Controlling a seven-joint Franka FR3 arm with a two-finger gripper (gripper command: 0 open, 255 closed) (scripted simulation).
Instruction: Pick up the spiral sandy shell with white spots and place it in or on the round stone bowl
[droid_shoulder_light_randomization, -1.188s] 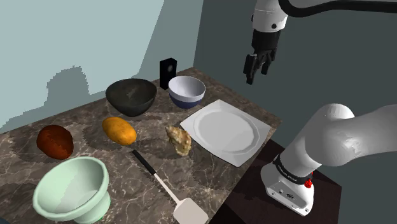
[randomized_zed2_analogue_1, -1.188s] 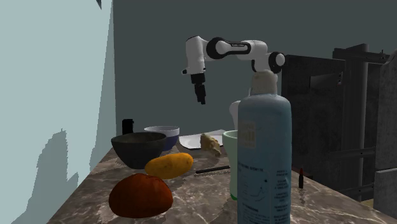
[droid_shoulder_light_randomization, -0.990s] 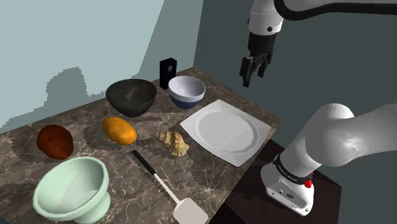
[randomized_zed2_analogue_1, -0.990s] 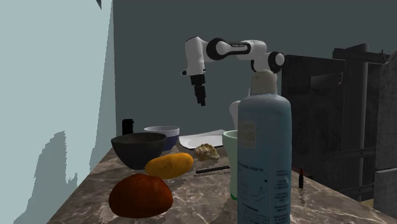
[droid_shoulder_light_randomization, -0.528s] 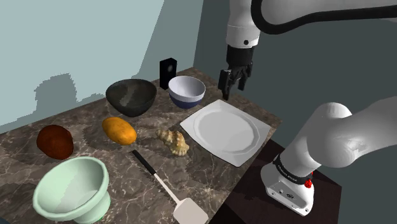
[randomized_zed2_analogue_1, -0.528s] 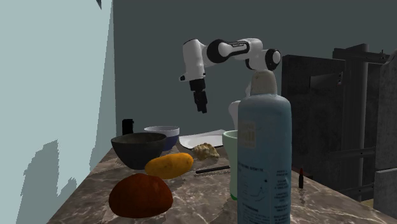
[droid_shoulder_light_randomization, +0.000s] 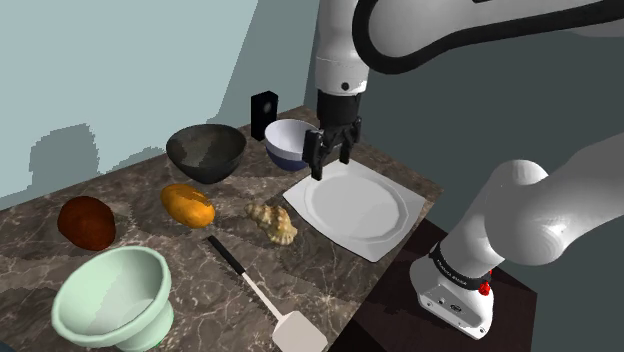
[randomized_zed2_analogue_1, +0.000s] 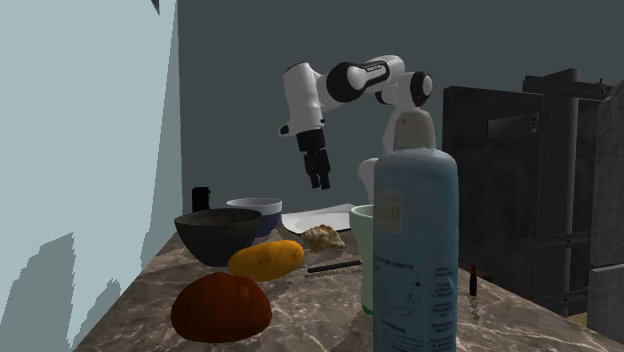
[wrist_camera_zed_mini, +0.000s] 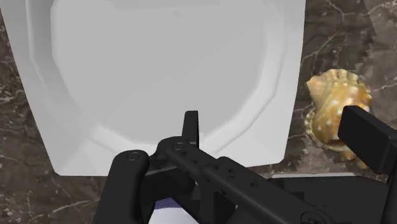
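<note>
Shoulder view: jaws wide apart, empty, above the plate (droid_shoulder_light_randomization: 355, 205); I'd centre over the shell (droid_shoulder_light_randomization: 273, 222) before descending squarely.

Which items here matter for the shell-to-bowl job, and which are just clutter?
Job: spotted sandy shell; dark grey round bowl; hand, open.
Clutter: white plate; blue-and-white bowl; mint bowl; orange fruit; reddish-brown lump; spatula; black box; blue bottle.

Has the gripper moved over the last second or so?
Yes. In the shoulder view the gripper has swung left and down toward the white plate, and now hangs above its corner beside the white and blue bowl.
</note>
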